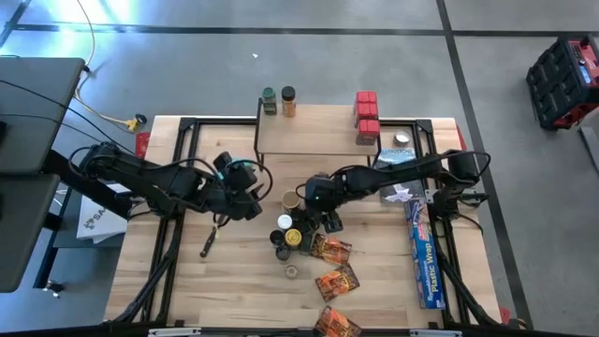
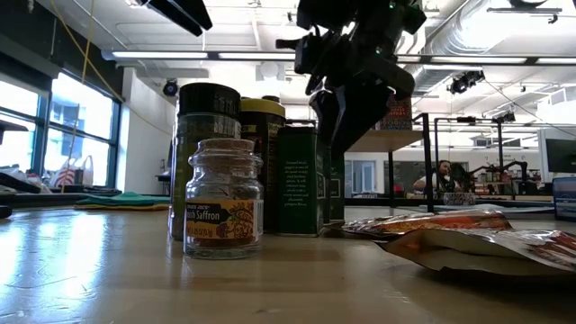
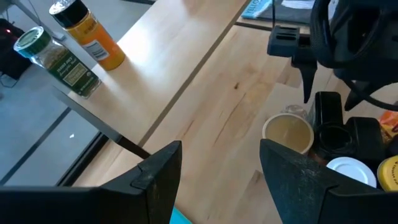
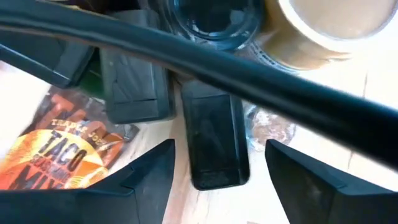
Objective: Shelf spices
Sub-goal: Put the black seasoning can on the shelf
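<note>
from above i see the shelf (image 1: 314,131) at the table's far edge, carrying two jars (image 1: 278,100) at its left end and red boxes (image 1: 366,117) at its right. the remaining spices (image 1: 298,234) cluster mid-table, with taco packets (image 1: 335,267) trailing toward the near edge.

my right gripper (image 1: 329,222) sits over that cluster. only its wrist view shows the fingers (image 4: 149,180) spread wide, straddling a black rectangular lid (image 4: 214,140) without touching it, a taco mix packet (image 4: 59,149) alongside.

my left gripper (image 1: 245,201) hangs left of the cluster. its wrist view shows the fingers (image 3: 158,171) apart and empty, with a tan-lidded jar (image 3: 288,132) ahead.

the low view alone reads a saffron jar (image 2: 222,200) label. there the left gripper is cut off and the shelf is mostly hidden behind jars and the right arm.
</note>
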`<state>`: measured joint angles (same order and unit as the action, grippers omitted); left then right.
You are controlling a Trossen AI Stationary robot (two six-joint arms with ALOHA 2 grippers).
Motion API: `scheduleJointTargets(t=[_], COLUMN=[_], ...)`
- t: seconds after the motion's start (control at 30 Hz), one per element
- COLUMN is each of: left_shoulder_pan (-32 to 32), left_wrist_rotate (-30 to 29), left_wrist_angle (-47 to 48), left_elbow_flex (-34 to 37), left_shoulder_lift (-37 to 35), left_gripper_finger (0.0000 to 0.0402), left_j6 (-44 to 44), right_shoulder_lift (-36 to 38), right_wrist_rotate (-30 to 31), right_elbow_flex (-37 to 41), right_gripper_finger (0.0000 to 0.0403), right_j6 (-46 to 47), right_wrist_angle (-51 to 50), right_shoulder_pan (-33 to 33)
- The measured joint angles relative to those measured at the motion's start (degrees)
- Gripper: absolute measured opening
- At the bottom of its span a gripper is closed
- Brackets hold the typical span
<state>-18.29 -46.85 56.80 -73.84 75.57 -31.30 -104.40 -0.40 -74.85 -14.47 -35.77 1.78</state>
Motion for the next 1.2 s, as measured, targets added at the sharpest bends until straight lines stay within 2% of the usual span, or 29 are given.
scheduleJointTargets(t=[0.33, 0.57, 0.73, 0.87, 1.2], left_shoulder_pan=[-0.3, -0.3, -0.3, -0.5, -2.2], left_wrist_rotate=[-0.9, -0.9, -0.9, -0.9, -2.8], left_wrist_angle=[0.0, 0.0, 0.0, 0.0, -0.1], left_elbow_flex=[0.0, 0.0, 0.0, 0.0, 0.0], left_shoulder_lift=[0.0, 0.0, 0.0, 0.0, 0.0], left_gripper_finger=[0.021, 0.021, 0.021, 0.021, 0.021], left_j6=[-0.1, -0.1, -0.1, 0.0, -0.5], right_shoulder_lift=[-1.2, -1.0, 0.4, 2.8, 7.1], right_wrist_rotate=[-2.2, -2.7, -2.4, 1.4, 10.7], right_elbow_flex=[0.0, 0.0, -1.3, -4.8, -20.9], right_gripper_finger=[0.0188, 0.0114, 0.0114, 0.0114, 0.0114], right_j6=[0.1, 2.9, 4.0, 4.3, -0.6], right_wrist_angle=[1.1, 1.7, -3.0, -9.6, -24.2], right_shoulder_pan=[-0.3, -0.3, -0.3, -0.3, -3.2])
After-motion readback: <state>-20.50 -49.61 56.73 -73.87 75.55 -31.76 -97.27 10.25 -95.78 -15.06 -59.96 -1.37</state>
